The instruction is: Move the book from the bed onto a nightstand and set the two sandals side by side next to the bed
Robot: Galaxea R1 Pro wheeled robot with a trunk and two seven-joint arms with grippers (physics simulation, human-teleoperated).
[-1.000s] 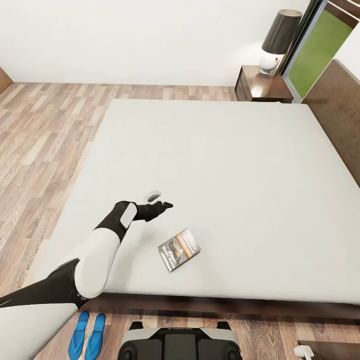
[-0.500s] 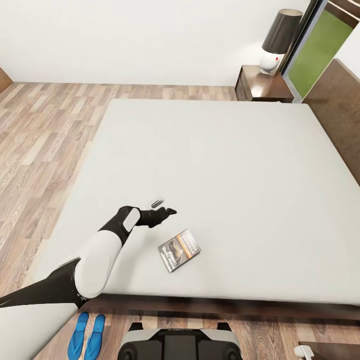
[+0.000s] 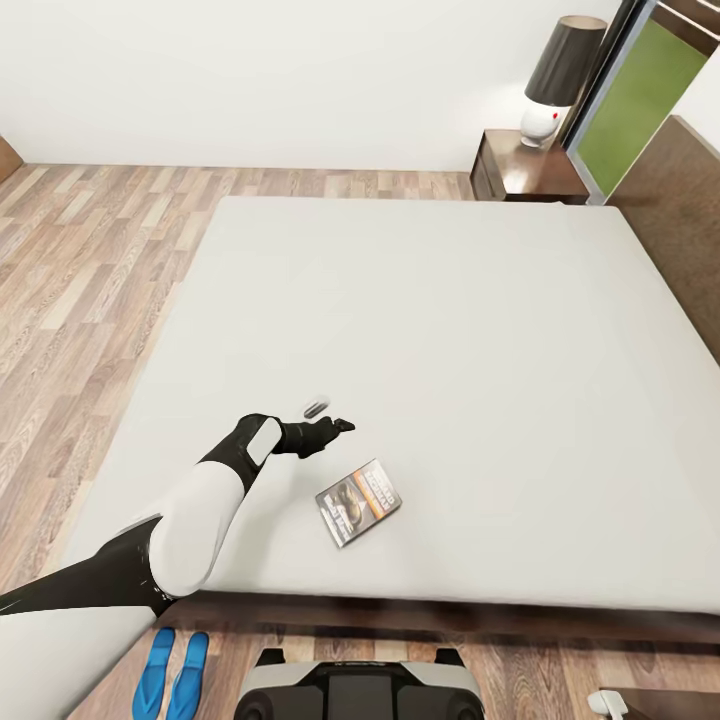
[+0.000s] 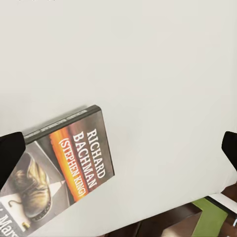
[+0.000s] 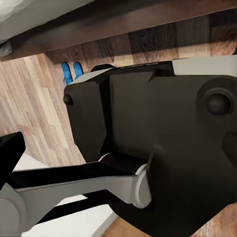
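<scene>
Bedroom with wood floor: the bed [image 3: 450, 330] carries the book [image 3: 358, 501] flat near its front edge. Left gripper [image 3: 330, 417] hovers at the book's 11 o'clock, jaws wide apart, empty. Right gripper's state cannot be told.

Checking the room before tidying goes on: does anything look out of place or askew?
The book lies skewed near the front edge of the bed, not on the nightstand. The two sandals sit side by side on the floor by the bed. Nothing looks damaged.
</scene>
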